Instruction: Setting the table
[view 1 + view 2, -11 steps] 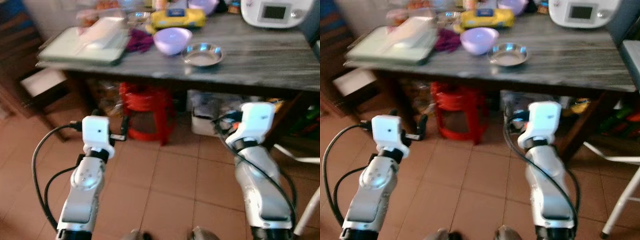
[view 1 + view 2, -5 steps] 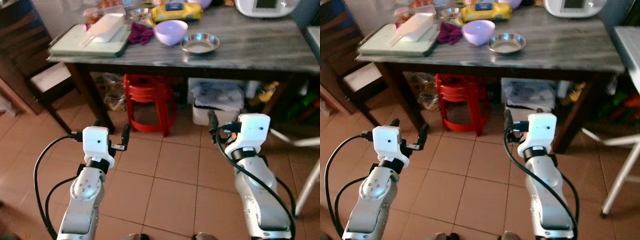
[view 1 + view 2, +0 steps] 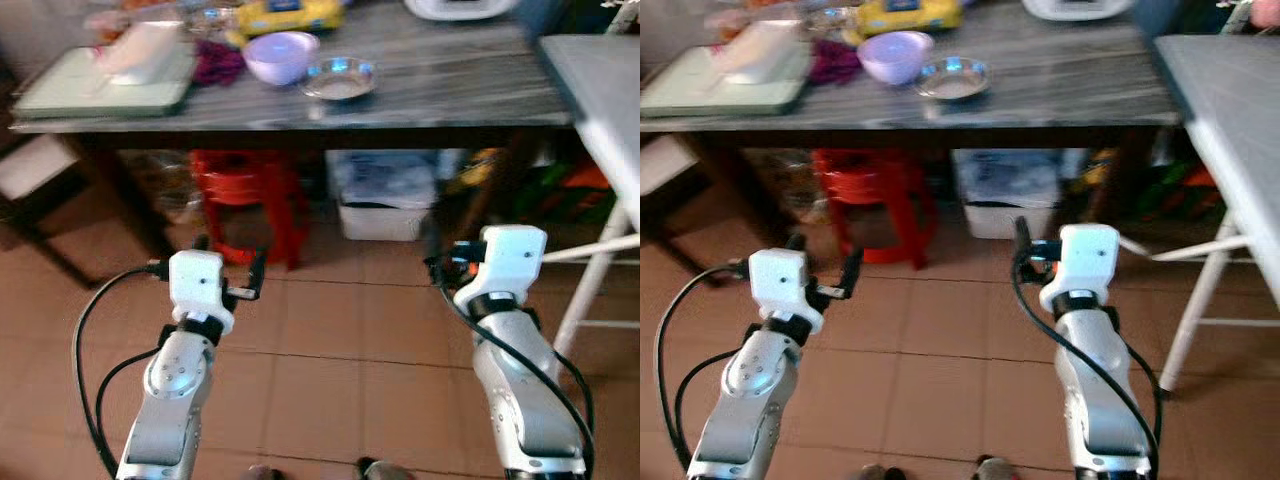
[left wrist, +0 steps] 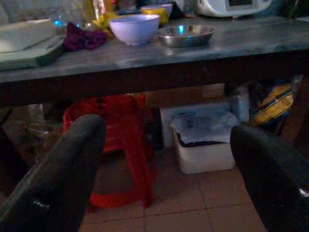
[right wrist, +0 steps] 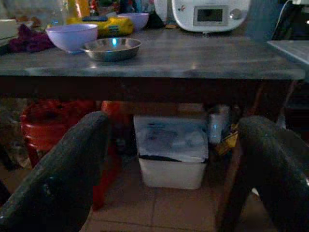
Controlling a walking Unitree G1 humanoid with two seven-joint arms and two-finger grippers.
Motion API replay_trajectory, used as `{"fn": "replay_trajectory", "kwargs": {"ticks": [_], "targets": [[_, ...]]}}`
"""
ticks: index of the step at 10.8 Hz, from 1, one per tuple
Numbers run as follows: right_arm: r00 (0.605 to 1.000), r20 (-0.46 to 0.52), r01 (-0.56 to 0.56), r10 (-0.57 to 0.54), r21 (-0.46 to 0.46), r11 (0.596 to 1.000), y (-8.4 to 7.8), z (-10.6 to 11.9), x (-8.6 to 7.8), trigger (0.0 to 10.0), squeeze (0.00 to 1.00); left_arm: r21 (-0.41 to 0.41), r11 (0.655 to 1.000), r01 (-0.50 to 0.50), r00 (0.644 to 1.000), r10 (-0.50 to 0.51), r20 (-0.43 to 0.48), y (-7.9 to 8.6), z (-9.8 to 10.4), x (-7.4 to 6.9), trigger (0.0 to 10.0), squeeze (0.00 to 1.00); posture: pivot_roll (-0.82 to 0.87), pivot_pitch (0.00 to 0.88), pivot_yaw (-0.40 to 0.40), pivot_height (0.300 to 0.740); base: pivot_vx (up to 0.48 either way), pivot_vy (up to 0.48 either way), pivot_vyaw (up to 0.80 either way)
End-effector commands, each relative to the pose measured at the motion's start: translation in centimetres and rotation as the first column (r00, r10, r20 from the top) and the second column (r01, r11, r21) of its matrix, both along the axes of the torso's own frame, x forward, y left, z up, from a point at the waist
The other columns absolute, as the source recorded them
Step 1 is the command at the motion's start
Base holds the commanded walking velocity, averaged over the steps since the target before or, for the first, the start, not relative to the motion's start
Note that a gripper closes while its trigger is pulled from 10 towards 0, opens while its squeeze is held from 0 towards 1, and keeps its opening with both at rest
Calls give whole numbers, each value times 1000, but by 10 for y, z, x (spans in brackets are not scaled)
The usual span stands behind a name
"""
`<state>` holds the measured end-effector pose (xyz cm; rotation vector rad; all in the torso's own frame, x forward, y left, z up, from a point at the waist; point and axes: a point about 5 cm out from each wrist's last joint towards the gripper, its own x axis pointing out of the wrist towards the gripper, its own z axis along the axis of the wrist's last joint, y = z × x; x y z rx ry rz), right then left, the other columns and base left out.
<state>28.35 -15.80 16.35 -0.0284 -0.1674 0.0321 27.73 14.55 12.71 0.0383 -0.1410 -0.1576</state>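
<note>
2 bowls (image 3: 281, 56), 1 steel dish (image 3: 341, 79)

Ahead of you a long table (image 3: 450, 90) runs across the view. On it, toward your left, a tray (image 3: 70, 95) carries a rectangular container (image 3: 140, 50). To the right of the tray lies a crumpled cloth (image 3: 215, 62), then a plastic bowl (image 3: 280, 55), then a metal bowl (image 3: 340, 80) just beside it. Behind the bowls lies a flat packet (image 3: 285, 14), and farther right, at the table's back edge, stands a kitchen appliance (image 5: 208, 13). Under the table a stack of stools (image 3: 240, 195) stands left of a lidded storage bin (image 3: 385, 195). A second table (image 3: 600, 100) stands at your right, at right angles to the first.
</note>
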Motion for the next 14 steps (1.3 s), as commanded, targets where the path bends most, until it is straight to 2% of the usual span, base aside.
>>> {"fn": "replay_trajectory", "kwargs": {"ticks": [1,8,10,14], "targets": [[1000,1,-8,8,3,1000,2,-1,-1,10000,0,1,1000,-1,1000,1,-10,4,-3,-2,10000,0,-92,165,96,740,0,-334,0],[1000,4,-11,11,3,1000,1,0,0,10000,0,5,1000,19,1000,-19,-10,2,-4,-2,10000,0,-93,161,92,740,0,-335,0],[1000,4,-13,13,8,1000,2,0,1,10000,0,5,1000,24,1000,-24,-10,3,-3,-2,10000,0,-92,161,98,740,0,-334,-572],[1000,5,-13,13,14,1000,3,0,0,10000,0,8,999,33,999,-33,-8,1,-2,-2,10000,0,-91,166,99,740,0,-338,0]]}}
